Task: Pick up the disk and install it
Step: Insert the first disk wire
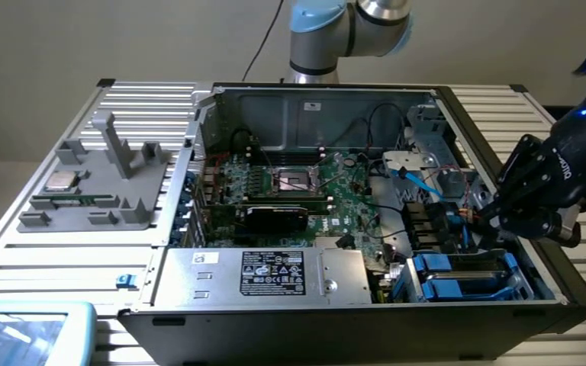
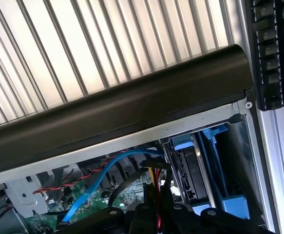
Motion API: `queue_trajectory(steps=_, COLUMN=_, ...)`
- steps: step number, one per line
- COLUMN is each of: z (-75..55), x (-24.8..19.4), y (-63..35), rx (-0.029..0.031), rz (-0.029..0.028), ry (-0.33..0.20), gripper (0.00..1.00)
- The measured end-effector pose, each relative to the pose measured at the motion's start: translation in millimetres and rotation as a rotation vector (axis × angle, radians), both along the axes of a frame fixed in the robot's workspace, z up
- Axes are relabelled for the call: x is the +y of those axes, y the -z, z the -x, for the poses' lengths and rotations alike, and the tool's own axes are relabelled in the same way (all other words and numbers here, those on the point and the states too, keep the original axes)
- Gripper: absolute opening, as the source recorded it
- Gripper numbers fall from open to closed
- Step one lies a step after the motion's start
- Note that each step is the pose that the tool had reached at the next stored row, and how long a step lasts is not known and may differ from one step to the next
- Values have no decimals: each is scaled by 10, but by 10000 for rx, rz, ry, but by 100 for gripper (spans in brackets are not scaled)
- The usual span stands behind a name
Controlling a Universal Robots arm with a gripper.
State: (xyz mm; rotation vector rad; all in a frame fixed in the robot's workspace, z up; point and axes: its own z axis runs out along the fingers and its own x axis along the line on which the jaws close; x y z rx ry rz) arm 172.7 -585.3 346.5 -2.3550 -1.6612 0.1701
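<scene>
The disk lies in the 4 o'clock corner of the case in the exterior view, clipped in its blue frame. From the wrist view I see the disk edge-on: a dark grey slab with blue plastic either side and no label showing. I judge it seated, though I can't tell how fully.

My gripper hangs just above it, toward 1 o'clock, with the fingers drawn narrow. Red and yellow wires run from a black plug straight into the gripper; I can't tell if they are pinched.

My worry is that any pull could drag that plug loose. A blue cable loops near, and the case rim is close enough to knock.
</scene>
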Motion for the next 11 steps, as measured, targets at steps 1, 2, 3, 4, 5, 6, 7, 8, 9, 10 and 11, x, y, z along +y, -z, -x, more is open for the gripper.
queue_trajectory(steps=1, z=0, x=0, y=0, rx=-2, rz=25, ry=-1, gripper=15)
queue_trajectory(steps=2, z=0, x=0, y=-1, rx=-2, rz=28, ry=-1, gripper=15)
queue_trajectory(steps=3, z=0, x=0, y=0, rx=-3, rz=32, ry=-1, gripper=15)
queue_trajectory(steps=4, z=2, x=1, y=0, rx=-8, rz=50, ry=0, gripper=15)
queue_trajectory(steps=5, z=4, x=1, y=-2, rx=-23, rz=124, ry=0, gripper=15)
queue_trajectory(steps=6, z=6, x=0, y=-2, rx=-50, rz=237, ry=0, gripper=15)
queue_trajectory(steps=7, z=8, x=0, y=0, rx=-94, rz=378, ry=1, gripper=15)
queue_trajectory(steps=8, z=12, x=0, y=-1, rx=-158, rz=549, ry=1, gripper=15)
queue_trajectory(steps=9, z=15, x=1, y=-4, rx=-222, rz=735, ry=1, gripper=15)
queue_trajectory(steps=10, z=19, x=2, y=-5, rx=-280, rz=903, ry=1, gripper=15)
queue_trajectory(steps=11, z=26, x=7, y=-2, rx=-325, rz=1035, ry=2, gripper=15)
